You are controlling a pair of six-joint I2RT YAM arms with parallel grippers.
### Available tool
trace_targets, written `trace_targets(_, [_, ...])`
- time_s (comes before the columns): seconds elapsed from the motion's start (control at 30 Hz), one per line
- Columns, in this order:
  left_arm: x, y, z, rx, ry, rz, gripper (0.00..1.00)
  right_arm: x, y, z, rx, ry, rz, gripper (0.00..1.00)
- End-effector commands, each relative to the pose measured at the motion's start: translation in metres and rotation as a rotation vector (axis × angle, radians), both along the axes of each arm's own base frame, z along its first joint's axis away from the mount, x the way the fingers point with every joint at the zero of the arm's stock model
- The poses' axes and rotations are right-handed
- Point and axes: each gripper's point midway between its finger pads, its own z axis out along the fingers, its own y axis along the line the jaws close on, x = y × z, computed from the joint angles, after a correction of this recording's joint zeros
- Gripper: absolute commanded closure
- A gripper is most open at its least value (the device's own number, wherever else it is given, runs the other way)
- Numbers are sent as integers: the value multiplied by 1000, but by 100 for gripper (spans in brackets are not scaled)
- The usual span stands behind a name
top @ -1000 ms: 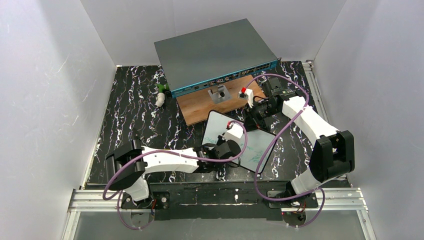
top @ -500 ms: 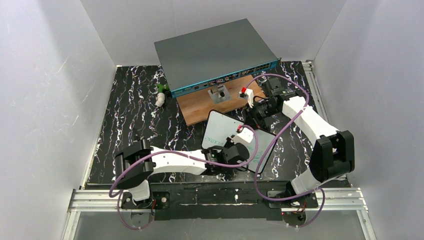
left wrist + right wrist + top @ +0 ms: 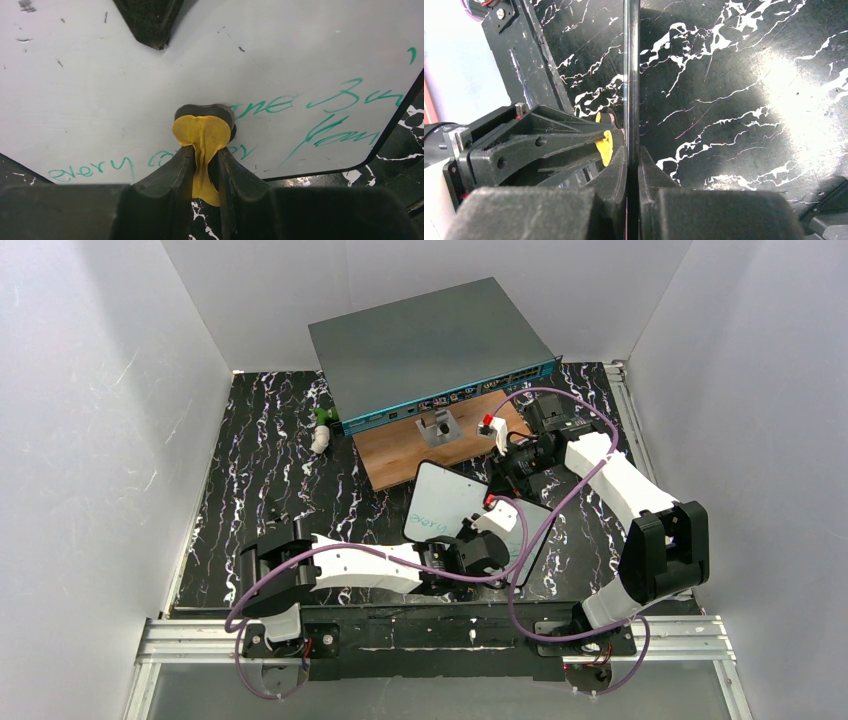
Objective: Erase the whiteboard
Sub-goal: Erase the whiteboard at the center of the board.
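Whiteboard (image 3: 440,495) held tilted over black marble table (image 3: 270,460), near its middle. Green writing (image 3: 277,105) runs along board's near edge. Right gripper (image 3: 508,466) pinched shut on far rim; board edge-on between its fingers in right wrist view. Left gripper (image 3: 497,522) clamped on yellow wiping pad (image 3: 202,132), pad pressed to board face amid writing. Change over last second: left gripper slid rightward across board, baring "every" at left, unerased. Judgement: wiping stroke under way, most text still to clear

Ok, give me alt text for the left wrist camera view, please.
The left gripper pinches a yellow pad against the whiteboard. Green handwriting runs along the board's lower part, on both sides of the pad.
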Motion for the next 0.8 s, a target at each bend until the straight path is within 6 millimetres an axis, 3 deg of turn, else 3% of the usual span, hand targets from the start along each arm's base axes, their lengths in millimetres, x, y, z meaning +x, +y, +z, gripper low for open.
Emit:
trace_targets(0.0, [14,15,17,-74,-23,64,100,-5,2,-7,-28,-22,62,99])
trace_targets(0.33, [19,34,25,-148,-44,83,100,-6,3,-6,-22,-23,61,99])
trace_targets(0.77, [-4,-19,28,-241,-104,-180,100,-7,5,-5,-8,-14,63,99])
